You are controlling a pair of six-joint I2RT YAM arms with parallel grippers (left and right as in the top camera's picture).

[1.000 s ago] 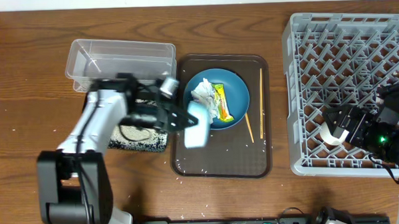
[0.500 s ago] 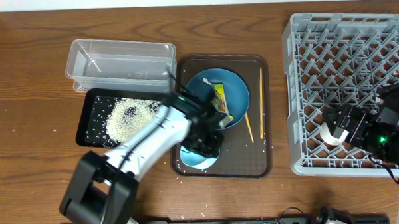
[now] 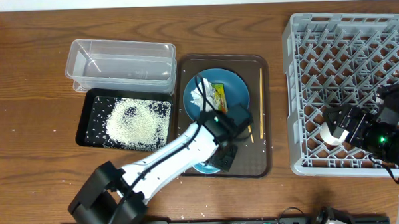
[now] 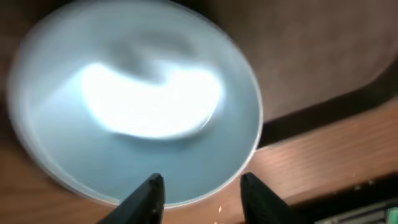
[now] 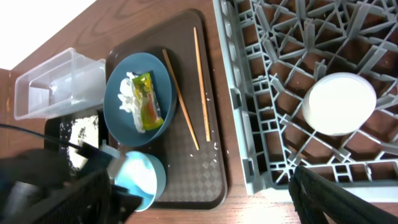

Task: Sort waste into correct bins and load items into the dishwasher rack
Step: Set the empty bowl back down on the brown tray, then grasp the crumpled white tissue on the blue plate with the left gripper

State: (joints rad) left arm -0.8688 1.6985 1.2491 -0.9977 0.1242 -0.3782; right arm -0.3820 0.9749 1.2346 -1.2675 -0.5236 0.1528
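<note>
My left gripper [image 3: 224, 154] is over the front of the brown tray, open, its fingers [image 4: 205, 196] straddling the near rim of a pale blue bowl [image 4: 137, 106] that sits on the tray [image 3: 203, 167]. The blue plate [image 3: 231, 91] holds the crumpled tissue [image 3: 200, 95] and the yellow-green wrapper [image 3: 220, 101]. Two chopsticks [image 3: 261, 100] lie right of the plate. Rice fills the black tray [image 3: 93, 109], beside the clear tub [image 3: 121, 61]. My right gripper [image 3: 346, 123] is open [image 5: 202, 186] over the grey rack [image 3: 347, 47], near a white bowl [image 5: 339, 102] standing in it.
The brown serving tray [image 3: 251, 160] lies between the bins and the rack. Loose rice grains dot the tray and the table near its front edge. My left arm [image 3: 155, 170] crosses the table in front of the black tray.
My left arm moved down and a little toward the brown tray's front, carrying the pale blue bowl. The bowl went from tilted to resting on the tray. The right arm stayed still.
</note>
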